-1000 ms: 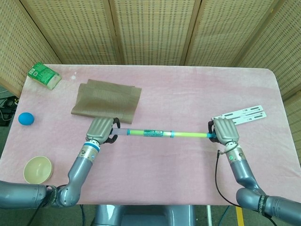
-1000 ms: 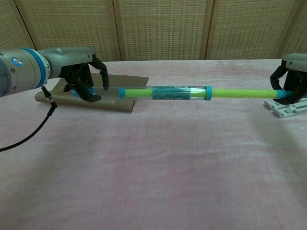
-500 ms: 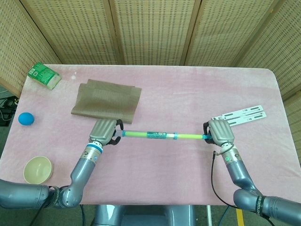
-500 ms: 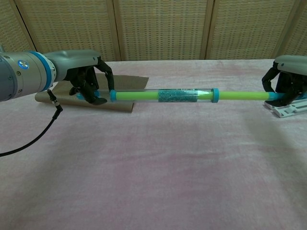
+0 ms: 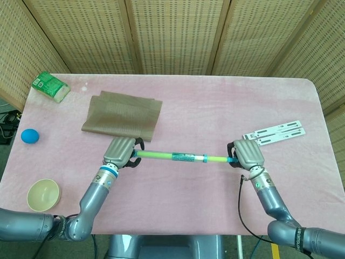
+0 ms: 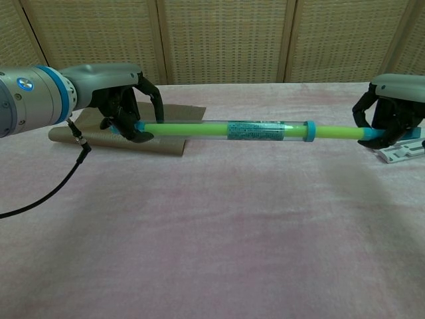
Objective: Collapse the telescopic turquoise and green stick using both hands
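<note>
We grip the light, rigid telescopic stick (image 5: 183,157) at both ends, left hand (image 5: 119,151) and right hand (image 5: 247,155) closed around it.

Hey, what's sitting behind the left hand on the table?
A folded brown cloth lies just beyond the left hand, which holds the stick. In the chest view the hand covers part of the cloth's near edge.

left hand (image 6: 123,109) grips stick (image 6: 259,130) | right hand (image 6: 388,113) grips other end

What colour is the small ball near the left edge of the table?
The ball is blue. It shows only in the head view.
</note>
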